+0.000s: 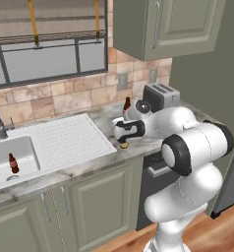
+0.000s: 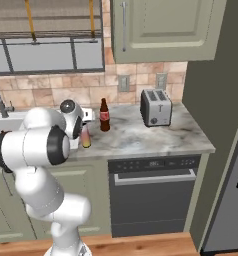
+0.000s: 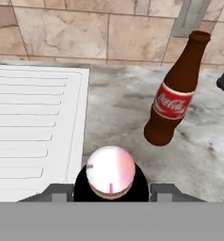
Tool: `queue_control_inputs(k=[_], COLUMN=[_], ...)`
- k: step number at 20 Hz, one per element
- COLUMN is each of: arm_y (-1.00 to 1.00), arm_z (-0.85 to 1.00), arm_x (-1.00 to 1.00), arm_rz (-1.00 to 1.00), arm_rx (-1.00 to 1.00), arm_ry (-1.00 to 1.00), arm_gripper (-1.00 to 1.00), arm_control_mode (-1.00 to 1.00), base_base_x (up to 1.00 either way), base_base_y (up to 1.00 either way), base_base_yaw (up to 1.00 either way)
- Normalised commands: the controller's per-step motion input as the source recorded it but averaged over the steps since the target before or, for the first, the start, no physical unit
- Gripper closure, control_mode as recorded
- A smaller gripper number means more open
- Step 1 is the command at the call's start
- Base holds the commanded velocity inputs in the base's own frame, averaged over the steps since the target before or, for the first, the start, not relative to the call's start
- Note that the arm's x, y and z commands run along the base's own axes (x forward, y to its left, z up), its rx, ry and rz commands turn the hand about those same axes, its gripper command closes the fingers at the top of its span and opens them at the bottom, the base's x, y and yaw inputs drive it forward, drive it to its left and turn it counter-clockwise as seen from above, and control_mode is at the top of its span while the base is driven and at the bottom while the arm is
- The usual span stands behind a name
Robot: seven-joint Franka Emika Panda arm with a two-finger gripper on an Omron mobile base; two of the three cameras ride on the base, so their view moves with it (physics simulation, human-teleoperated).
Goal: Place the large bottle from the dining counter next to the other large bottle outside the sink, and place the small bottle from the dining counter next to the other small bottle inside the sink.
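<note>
Left base view: behind the arm's left, high, facing forward and down over sink (image 1: 13, 157), drainboard (image 1: 65, 140) and worktop (image 1: 138, 142). Right base view: behind the arm's right, same tilt, covering worktop (image 2: 141, 135), toaster (image 2: 156, 107) and dishwasher (image 2: 153, 195). Both share the worktop, toaster (image 1: 160, 96), cola bottle (image 2: 105, 115) and brick wall. Hand view: close, looking down past a white cap (image 3: 110, 172) at the cola bottle (image 3: 172, 101) and drainboard edge (image 3: 38, 127).
</note>
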Motion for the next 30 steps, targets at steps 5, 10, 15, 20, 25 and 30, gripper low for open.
queue_control_inputs(k=[5, 10, 15, 20, 25, 30], arm_y=[-0.21, -0.30, -0.32, -0.20, -0.08, 0.00], arm_z=[0.00, 0.00, 0.00, 0.14, 0.31, 0.44], arm_x=[-0.19, -0.29, -0.24, -0.23, -0.03, 0.04], arm_rz=[0.02, 0.03, 0.04, 0.05, 0.01, 0.00], arm_rx=[-0.08, -0.07, -0.04, 0.00, 0.00, 0.00], arm_ry=[-0.07, -0.10, -0.10, -0.10, -0.03, 0.00], arm_gripper=[-1.00, -1.00, -1.00, -1.00, -1.00, -1.00], arm_control_mode=[-1.00, -1.00, -1.00, -1.00, -1.00, -1.00], base_base_x=[0.00, 0.00, 0.00, 0.00, 0.00, 0.00], base_base_y=[0.00, 0.00, 0.00, 0.00, 0.00, 0.00], base_base_yaw=[0.00, 0.00, 0.00, 0.00, 0.00, 0.00])
